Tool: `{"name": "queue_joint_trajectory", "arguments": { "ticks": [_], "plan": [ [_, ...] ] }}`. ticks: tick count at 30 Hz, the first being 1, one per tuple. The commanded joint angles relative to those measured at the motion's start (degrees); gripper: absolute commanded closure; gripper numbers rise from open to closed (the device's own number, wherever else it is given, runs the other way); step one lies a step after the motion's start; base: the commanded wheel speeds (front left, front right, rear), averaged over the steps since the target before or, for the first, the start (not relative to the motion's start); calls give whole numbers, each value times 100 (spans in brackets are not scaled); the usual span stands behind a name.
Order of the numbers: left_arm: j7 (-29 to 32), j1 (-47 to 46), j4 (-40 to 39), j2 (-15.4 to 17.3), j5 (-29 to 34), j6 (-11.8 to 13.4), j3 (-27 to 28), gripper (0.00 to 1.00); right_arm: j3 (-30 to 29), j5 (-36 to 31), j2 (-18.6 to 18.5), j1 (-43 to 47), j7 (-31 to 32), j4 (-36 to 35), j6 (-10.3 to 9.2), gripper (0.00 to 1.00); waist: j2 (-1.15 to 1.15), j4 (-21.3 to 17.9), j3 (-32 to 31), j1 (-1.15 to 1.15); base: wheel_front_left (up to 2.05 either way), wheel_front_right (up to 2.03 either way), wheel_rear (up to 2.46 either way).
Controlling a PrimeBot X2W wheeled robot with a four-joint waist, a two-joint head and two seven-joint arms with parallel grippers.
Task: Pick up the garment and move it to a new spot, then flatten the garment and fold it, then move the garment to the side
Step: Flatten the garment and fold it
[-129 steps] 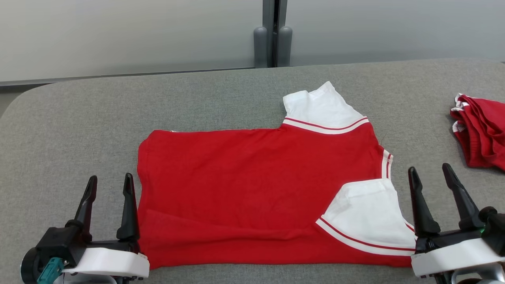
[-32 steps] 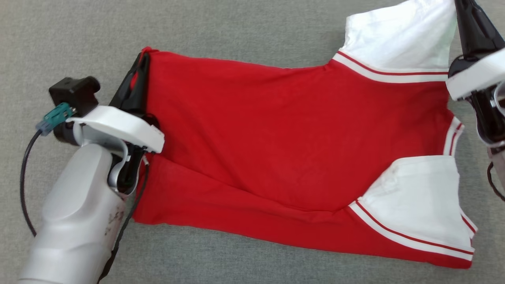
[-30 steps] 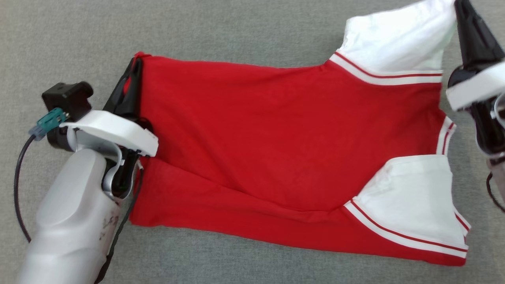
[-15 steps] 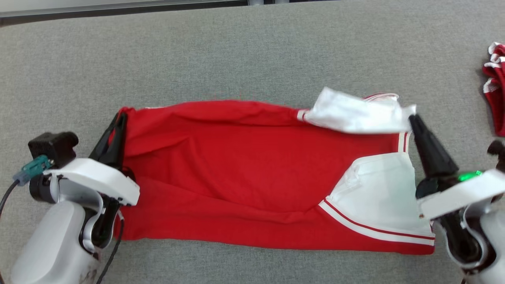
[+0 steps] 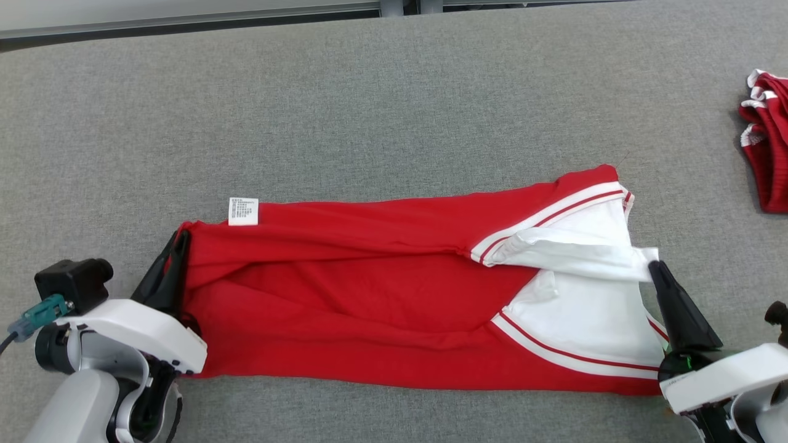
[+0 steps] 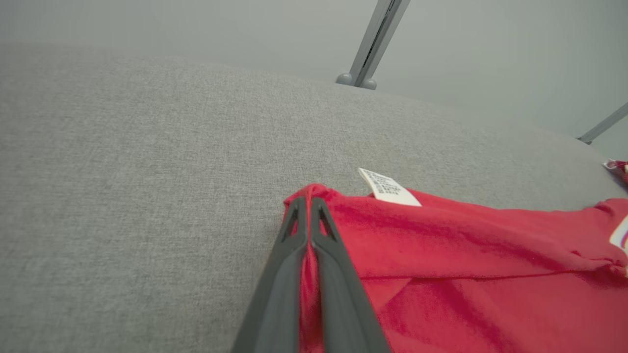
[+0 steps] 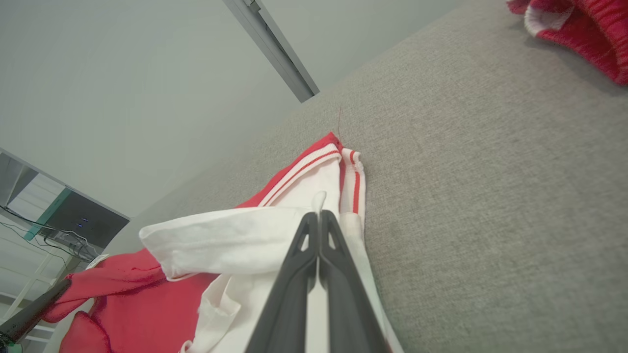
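The garment (image 5: 369,307) is a red shirt with white sleeves and striped trim, lying across the grey table (image 5: 369,111) with its far half drawn over toward me. My left gripper (image 5: 178,237) is shut on the red hem corner at the left end, which shows pinched between the fingers in the left wrist view (image 6: 308,203). My right gripper (image 5: 652,266) is shut on the white sleeve tip at the right end, with white cloth (image 7: 221,240) pinched between its fingertips (image 7: 338,284). A white care label (image 5: 243,211) sticks up at the fold's far left.
A second red and white garment (image 5: 766,154) lies bunched at the table's right edge, also in the right wrist view (image 7: 579,29). Bare grey table stretches beyond the fold to the far edge, where a grey post (image 6: 368,49) stands before a pale wall.
Both grippers have pulled the far edge of the shirt toward me, folding it lengthwise over the near half. The label has turned up. The head camera has tilted up over the last second.
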Motion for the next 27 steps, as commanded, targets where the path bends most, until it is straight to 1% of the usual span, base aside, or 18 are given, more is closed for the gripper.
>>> {"name": "queue_joint_trajectory", "arguments": {
  "ticks": [1,3,4,5,6,7,8,10,13,14,18,21,23,24,27],
  "plan": [
    [17,123,-63,28,-95,50,39,100,-62,-54,-3,121,20,22,0,100,0,-8,-8,0,0,0,0],
    [49,230,-100,31,-140,87,60,100,-113,-88,61,213,49,34,0,100,0,-22,-18,0,0,0,0],
    [82,292,-97,30,-163,114,64,80,-118,-146,68,256,85,63,0,100,0,-33,-22,0,0,0,0],
    [57,342,-98,8,-190,149,91,51,-117,-186,90,294,119,88,0,100,0,-41,-25,0,0,0,0],
    [26,379,-92,10,-165,182,92,0,-110,-277,109,316,138,108,0,65,0,-47,-26,0,0,0,0],
    [-1,421,-86,11,-118,227,77,0,-98,-379,116,329,164,137,0,18,0,-52,-26,0,0,0,0],
    [-38,477,-83,-5,-94,259,66,0,-82,-476,139,346,166,169,0,0,0,-59,-33,0,0,0,0],
    [-223,564,-125,-53,-7,363,97,0,-57,-695,191,310,66,137,0,0,0,-80,-48,0,0,0,0],
    [-576,722,-233,-93,199,560,117,0,-50,-1248,134,246,-94,30,0,0,0,-114,-81,0,0,0,0],
    [-724,783,-287,-119,272,629,129,0,-98,-1526,93,233,-156,2,0,0,0,-121,-93,0,0,0,0],
    [-1126,904,-605,-217,598,903,202,0,-358,-2194,274,189,-402,-326,0,0,0,-106,-154,0,0,0,0],
    [-1248,922,-923,-282,894,1059,258,0,-642,-2655,464,169,-443,-602,1,0,0,-87,-217,0,0,0,0],
    [-1281,913,-1147,-331,1106,1129,280,0,-854,-2959,605,145,-418,-789,0,0,0,-76,-262,0,0,0,0],
    [-1281,913,-1147,-331,1106,1129,280,0,-854,-2959,605,145,-418,-789,0,0,0,-76,-262,0,0,0,0],
    [-1307,887,-1436,-417,1398,1216,319,0,-1026,-3337,814,127,-316,-994,0,0,0,-69,-349,0,0,0,0]
  ]
}}
